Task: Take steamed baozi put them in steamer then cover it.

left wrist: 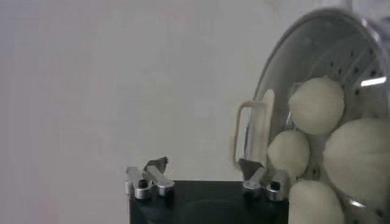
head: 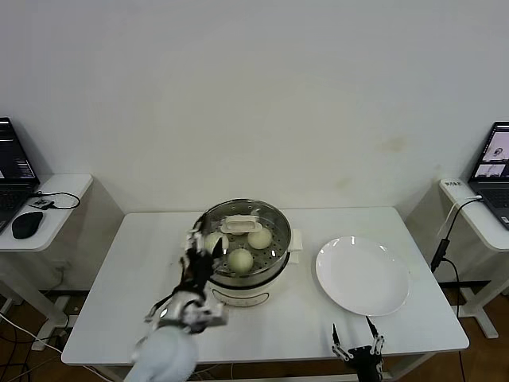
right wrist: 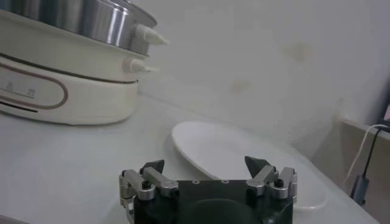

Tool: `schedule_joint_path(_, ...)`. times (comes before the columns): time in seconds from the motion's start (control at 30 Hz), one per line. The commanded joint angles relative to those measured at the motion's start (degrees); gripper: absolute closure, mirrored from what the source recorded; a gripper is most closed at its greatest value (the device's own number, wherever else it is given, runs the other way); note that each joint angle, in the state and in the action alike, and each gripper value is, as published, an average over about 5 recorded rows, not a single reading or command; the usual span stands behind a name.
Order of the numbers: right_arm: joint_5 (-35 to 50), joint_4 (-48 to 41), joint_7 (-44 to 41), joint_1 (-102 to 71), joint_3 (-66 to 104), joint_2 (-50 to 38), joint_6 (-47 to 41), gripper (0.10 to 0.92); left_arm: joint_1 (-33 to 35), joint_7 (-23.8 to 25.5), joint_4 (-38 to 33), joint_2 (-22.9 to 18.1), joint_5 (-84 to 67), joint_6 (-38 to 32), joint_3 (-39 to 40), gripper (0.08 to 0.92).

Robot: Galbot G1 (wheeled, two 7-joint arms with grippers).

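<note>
The steamer (head: 246, 288) stands mid-table, a steel pot on a cream base. The glass cover (head: 238, 225) appears to lie on it, its cream handle (left wrist: 251, 131) standing up. Through the glass I see baozi (head: 259, 238) on the perforated tray; the left wrist view shows several baozi (left wrist: 317, 105). My left gripper (head: 199, 251) is at the steamer's left rim, open, with nothing between its fingers (left wrist: 203, 165). My right gripper (head: 358, 338) waits open near the table's front edge, just short of the plate (right wrist: 205, 164).
A flat white plate (head: 362, 274) lies right of the steamer (right wrist: 67, 91) and shows bare in the right wrist view (right wrist: 231, 152). Side tables with laptops (head: 14, 163) stand at both sides; a mouse (head: 26, 224) lies on the left one. A cable (head: 442, 247) hangs at the right.
</note>
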Motion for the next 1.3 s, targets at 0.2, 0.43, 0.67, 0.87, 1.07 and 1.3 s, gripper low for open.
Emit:
schedule_joint_path(0.2,5.4,3.08,-1.53,-1.82,-2.37,-2.37,-0.88,0.203,31.09,-17.54,1.63,1.32,-71.91,-29.13,-25.87,0.177)
schedule_joint_path(0.43,10.32,5.53,-3.49,-3.49,-2.72,-4.9,-2.79,0.203,35.79,-16.0,2.78,-1.81,-75.12,-33.31,-24.46,0.177)
schedule_joint_path(0.67,11.93,7.04,-5.08,-5.95,-2.04,-6.06,-4.1,0.203,37.38,-15.35,5.93,-3.85,-71.25,-38.6,-23.34,0.177)
schedule_joint_path(0.87,12.64,7.75,-5.67,-7.04,-1.56,-6.45,-4.42,0.203,38.17,-14.73,6.69,-5.04,-70.26,-40.01,-22.34,0.177)
schedule_joint_path(1.07,13.05,8.52,-6.03,-7.57,-1.38,-6.76,-4.98,0.203,37.46,-14.47,7.07,-5.69,-69.9,-39.74,-21.84,0.177)
schedule_joint_path(1.3,13.85,8.98,-6.8,-8.19,-1.58,-7.31,-6.4,0.203,36.89,-13.76,8.38,-5.81,-69.75,-39.38,-22.13,0.177)
